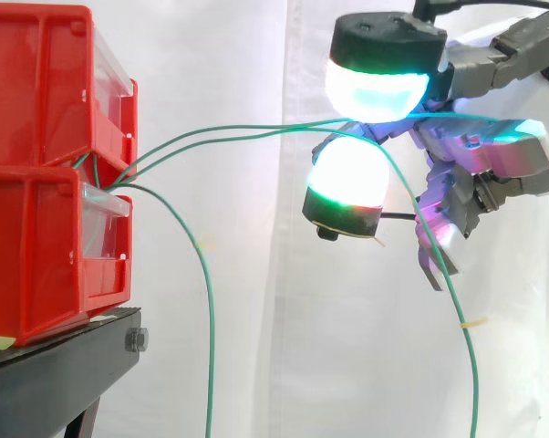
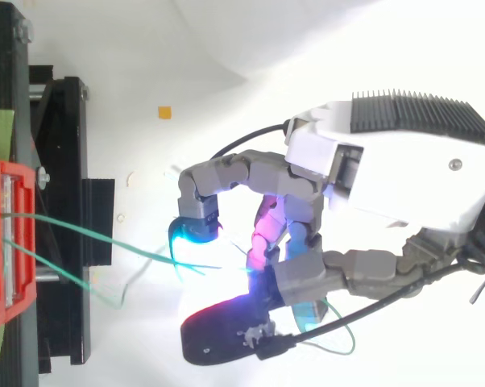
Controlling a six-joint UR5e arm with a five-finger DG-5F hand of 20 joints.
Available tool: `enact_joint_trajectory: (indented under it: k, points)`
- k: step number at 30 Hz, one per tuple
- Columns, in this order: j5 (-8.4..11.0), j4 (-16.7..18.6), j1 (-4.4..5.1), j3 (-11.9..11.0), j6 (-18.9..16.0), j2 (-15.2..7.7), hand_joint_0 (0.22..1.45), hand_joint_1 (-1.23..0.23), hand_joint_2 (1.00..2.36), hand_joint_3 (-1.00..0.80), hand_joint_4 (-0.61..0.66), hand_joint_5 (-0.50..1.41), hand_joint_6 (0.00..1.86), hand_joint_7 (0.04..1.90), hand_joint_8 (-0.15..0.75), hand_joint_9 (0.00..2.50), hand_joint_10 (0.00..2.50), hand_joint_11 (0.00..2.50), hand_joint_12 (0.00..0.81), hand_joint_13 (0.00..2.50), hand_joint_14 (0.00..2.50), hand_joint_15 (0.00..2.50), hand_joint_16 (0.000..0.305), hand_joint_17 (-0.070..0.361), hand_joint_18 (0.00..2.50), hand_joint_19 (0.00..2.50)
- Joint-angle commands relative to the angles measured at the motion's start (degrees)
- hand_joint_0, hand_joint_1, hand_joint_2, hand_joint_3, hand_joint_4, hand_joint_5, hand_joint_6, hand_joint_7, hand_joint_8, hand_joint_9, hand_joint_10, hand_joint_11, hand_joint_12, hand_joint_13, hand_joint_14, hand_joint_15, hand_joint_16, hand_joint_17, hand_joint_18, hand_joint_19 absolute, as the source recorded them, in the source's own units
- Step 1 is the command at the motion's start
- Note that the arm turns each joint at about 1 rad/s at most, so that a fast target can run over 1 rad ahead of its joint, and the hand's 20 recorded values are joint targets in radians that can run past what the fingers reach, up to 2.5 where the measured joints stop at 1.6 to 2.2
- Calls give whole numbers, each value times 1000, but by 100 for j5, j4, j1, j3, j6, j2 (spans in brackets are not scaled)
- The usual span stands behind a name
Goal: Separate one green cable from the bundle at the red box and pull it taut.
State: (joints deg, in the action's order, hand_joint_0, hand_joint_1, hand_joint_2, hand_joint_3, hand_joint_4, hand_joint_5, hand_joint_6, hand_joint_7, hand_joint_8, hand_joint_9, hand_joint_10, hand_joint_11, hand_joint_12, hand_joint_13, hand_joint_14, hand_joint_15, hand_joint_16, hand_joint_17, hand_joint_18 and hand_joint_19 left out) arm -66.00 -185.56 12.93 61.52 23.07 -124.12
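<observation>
Green cable (image 1: 256, 130) | from red box (image 1: 37, 182) | pinched between hand's (image 1: 466, 182) curled fingertips (image 1: 377, 87)
</observation>
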Motion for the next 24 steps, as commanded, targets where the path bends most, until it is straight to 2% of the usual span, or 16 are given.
enact_joint_trajectory:
  k: [1, 8, 16, 18, 20, 24]
  points:
    - [-1, 3, 8, 1, 5, -7, 719, -628, 1002, -474, 210, 121, 504, 1319, 200, 1849, 13, 308, 284, 1301, 15, 415, 65, 146, 1066, 402]
    - [-1, 11, -1, -8, 14, -7, 708, -603, 1000, -493, 202, 122, 503, 1329, 192, 1868, 14, 315, 277, 1303, 17, 421, 65, 146, 1072, 389]
    - [-10, 3, -1, 1, 14, 2, 522, -442, 1000, -500, 216, 125, 503, 1324, 203, 1842, 11, 253, 290, 1316, 14, 412, 73, 164, 1065, 378]
    - [-10, -6, -1, 1, 14, 2, 524, -428, 1000, -500, 214, 125, 503, 1315, 207, 1843, 13, 247, 290, 1318, 14, 411, 73, 163, 1062, 378]
    - [-10, -6, -1, 1, 14, 2, 578, -425, 1000, -500, 177, 127, 503, 1316, 191, 1854, 12, 264, 277, 1309, 15, 415, 69, 156, 1031, 401]
    - [-10, -6, -1, 1, 14, 2, 667, -546, 1000, -500, 149, 133, 503, 1303, 182, 1921, 13, 297, 263, 1319, 17, 413, 63, 141, 1041, 414]
